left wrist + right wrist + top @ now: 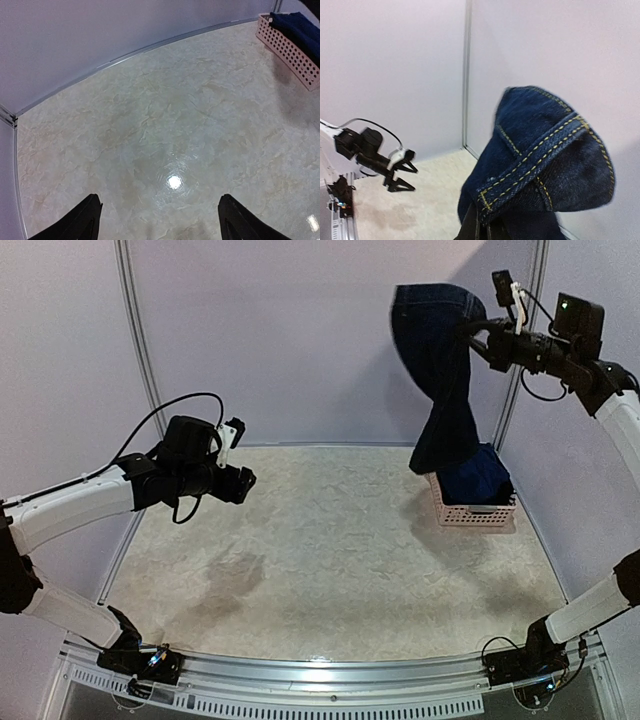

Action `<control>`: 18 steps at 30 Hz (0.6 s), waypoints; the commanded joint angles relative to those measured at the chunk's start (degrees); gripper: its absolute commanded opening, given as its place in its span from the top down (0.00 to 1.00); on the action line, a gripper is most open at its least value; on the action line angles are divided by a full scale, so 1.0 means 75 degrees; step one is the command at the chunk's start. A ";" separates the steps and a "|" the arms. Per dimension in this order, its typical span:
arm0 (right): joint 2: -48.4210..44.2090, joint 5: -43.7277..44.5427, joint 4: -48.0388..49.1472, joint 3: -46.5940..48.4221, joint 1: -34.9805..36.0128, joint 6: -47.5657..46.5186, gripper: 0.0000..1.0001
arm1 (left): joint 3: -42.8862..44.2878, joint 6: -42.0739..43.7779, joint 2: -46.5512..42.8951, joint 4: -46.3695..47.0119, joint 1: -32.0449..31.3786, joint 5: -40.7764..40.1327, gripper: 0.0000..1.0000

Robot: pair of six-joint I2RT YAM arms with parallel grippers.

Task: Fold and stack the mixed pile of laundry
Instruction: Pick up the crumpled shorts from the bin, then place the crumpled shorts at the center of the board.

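Observation:
My right gripper (478,332) is raised high at the back right and shut on the dark navy denim piece (440,370), which hangs free in the air by the pink basket (472,512). In the right wrist view the denim's yellow-stitched band (540,160) shows over my fingers. More navy cloth (482,475) lies in the basket, also seen in the left wrist view (295,25). My left gripper (245,483) is open and empty, held above the left of the table; its fingertips (90,215) stand wide apart. The striped piece and the print are not visible.
The marbled table (320,560) spreads between the arms. White walls with metal posts (135,340) enclose the back and sides. The basket (290,47) stands at the back right by the wall. A metal rail (330,680) runs along the near edge.

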 commanded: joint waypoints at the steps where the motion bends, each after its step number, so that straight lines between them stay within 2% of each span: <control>1: 0.0371 -0.1156 0.0507 0.1082 0.0512 0.0776 1.00 | 0.0274 0.0071 -0.0124 -0.0334 -0.0145 0.0379 0.18; 6: 0.0613 -0.1849 0.1753 0.1160 0.0675 0.2554 1.00 | 0.0375 -0.0255 -0.0774 -0.0600 -0.0226 0.0386 0.19; 8: 0.0670 -0.1452 0.1979 0.0717 0.0674 0.2948 1.00 | 0.0216 -0.0392 -0.1058 -0.0534 -0.0226 0.0464 0.19; 11: 0.1008 -0.0293 0.1689 -0.0216 0.0673 0.2748 1.00 | 0.0005 -0.0655 -0.1288 -0.0472 -0.0248 0.0641 0.19; 12: 0.1317 0.0026 0.1432 -0.0450 0.0669 0.2521 0.95 | -0.0033 -0.0759 -0.1319 -0.0482 -0.0265 0.0691 0.19; 14: 0.1898 0.0642 0.0674 -0.0744 0.0659 0.1829 0.59 | -0.0066 -0.0967 -0.1363 -0.0568 -0.0330 0.0803 0.20; 15: 0.2177 0.0946 0.0208 -0.0795 0.0629 0.1297 0.46 | -0.0077 -0.1037 -0.1384 -0.0614 -0.0397 0.0809 0.21; 18: 0.2959 0.1416 -0.0447 -0.1286 0.0390 0.0672 0.39 | -0.0185 -0.1287 -0.1554 -0.0796 -0.0608 0.0745 0.22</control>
